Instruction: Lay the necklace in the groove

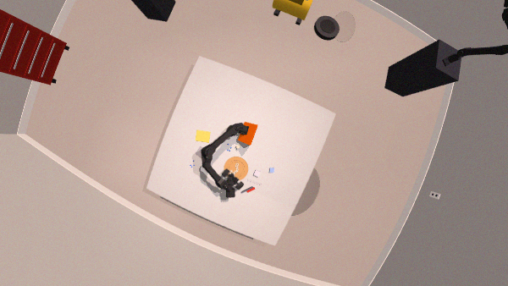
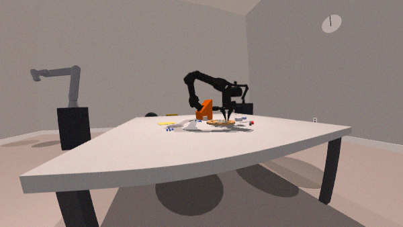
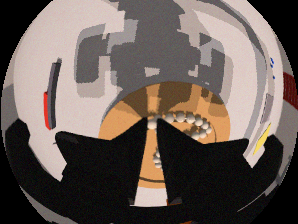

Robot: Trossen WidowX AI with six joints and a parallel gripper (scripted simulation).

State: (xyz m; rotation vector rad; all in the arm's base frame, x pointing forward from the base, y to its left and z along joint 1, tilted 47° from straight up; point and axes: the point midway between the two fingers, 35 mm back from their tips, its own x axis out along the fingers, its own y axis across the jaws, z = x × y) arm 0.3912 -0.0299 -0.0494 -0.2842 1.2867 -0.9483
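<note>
The round orange-brown bead board (image 1: pixel 230 166) (image 2: pixel 211 123) (image 3: pixel 115 121) lies on the white table. The pearl bead necklace (image 1: pixel 237 167) (image 3: pixel 190 118) lies bunched on the board. In the wrist view its beads curve from the fingertips to the right and bend back; more beads show low between the fingers. My gripper (image 2: pixel 226 120) (image 3: pixel 152 121) points down at the board, its fingertips nearly together, shut on a bead at one part of the necklace. The black fingers hide much of the board and its groove, and some of the beads.
An orange wedge-shaped block (image 1: pixel 250 134) (image 2: pixel 208 111) stands at the other end of the arm. A yellow pad (image 1: pixel 202 135) (image 3: pixel 262 139), a red and black tool (image 1: pixel 251 189) (image 3: pixel 51 100), a pale block (image 1: pixel 256 173), a blue block (image 1: pixel 271 170) and small blue bits (image 1: pixel 192 164) lie around the board.
</note>
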